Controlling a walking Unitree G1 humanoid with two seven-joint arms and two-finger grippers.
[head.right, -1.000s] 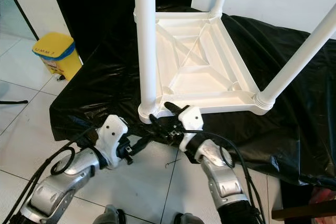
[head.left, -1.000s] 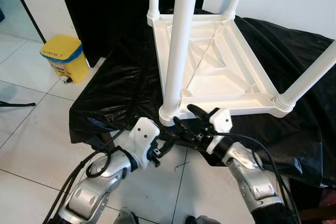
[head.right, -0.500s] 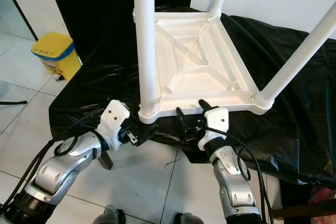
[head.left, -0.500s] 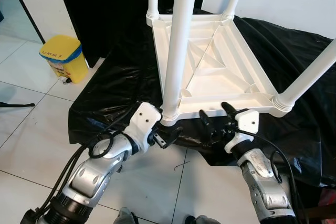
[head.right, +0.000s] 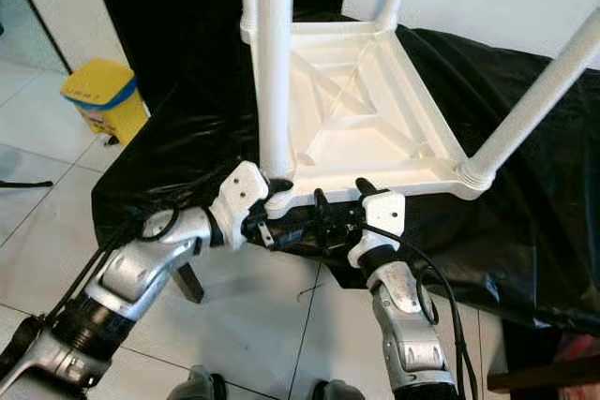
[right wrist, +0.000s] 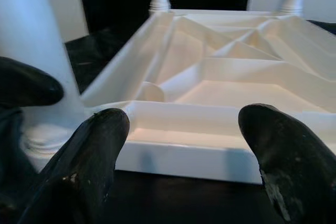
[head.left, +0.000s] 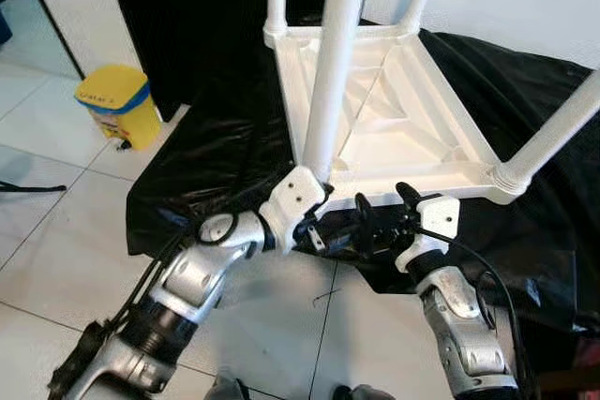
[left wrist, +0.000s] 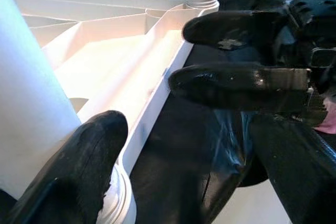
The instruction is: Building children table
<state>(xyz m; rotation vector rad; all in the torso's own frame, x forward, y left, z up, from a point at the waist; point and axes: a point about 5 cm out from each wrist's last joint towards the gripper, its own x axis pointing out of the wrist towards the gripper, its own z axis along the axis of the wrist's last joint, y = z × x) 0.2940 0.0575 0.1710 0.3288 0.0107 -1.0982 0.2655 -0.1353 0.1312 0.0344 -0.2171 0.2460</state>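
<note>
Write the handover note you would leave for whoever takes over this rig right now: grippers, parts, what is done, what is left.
Left gripper: at the base of the near leg, grip unclear.
Right gripper: open, facing the near edge of the white table, holding nothing.
Table lies upside down on the black sheet; four legs stand in its corner sockets.
Left: probably check the near leg's seating, then turn the table upright.

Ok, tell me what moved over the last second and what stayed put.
The left hand rose from below the black plastic sheet's edge to the base of the near white tubular leg; whether it grips is unclear. The right hand shifted rightwards, open before the upturned white plastic table's near rim. The near leg shifted rightwards; table top and yellow bin stayed.
</note>
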